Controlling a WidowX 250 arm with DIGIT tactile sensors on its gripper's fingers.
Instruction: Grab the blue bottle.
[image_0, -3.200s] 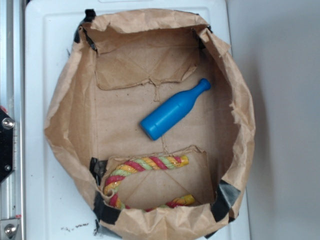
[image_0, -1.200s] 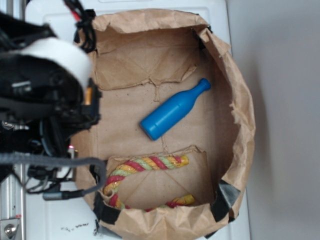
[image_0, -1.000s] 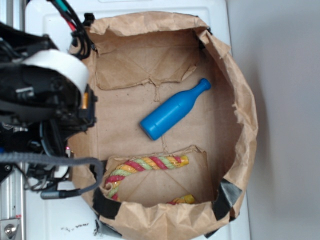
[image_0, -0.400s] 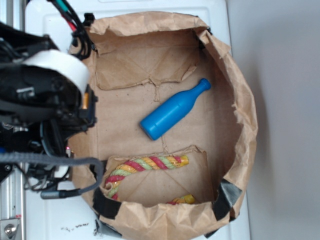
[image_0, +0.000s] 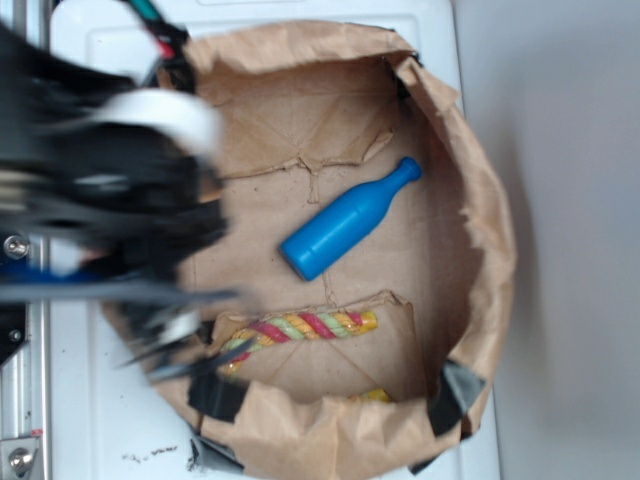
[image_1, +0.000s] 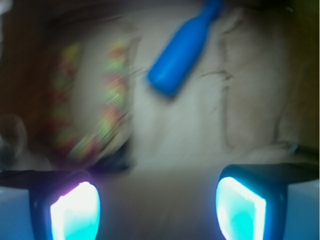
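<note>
- White tabletop (image_0: 110, 60) carries a brown paper bag (image_0: 485, 200) with rolled-down sides, filling most of the exterior view; grey surface runs down the right of the frame.
- Your blue bottle (image_0: 347, 219) lies on its side on the bag floor, centre of frame, neck toward upper right, base toward lower left. Nothing touches it.
- In the wrist view the blue bottle (image_1: 183, 49) sits at upper centre, neck up and to the right.
- Coloured rope (image_0: 300, 327) lies in the lower part of the bag, partly hidden by the bag's near rim, apart from the bottle.
- Your arm (image_0: 110, 210) is a motion-blurred dark mass at left, over the bag's left rim.
- Gripper (image_1: 157, 210) jaws are spread wide, empty, with the two glowing fingertips (image_1: 75, 210) at the bottom corners of the wrist view, well short of the bottle.
</note>
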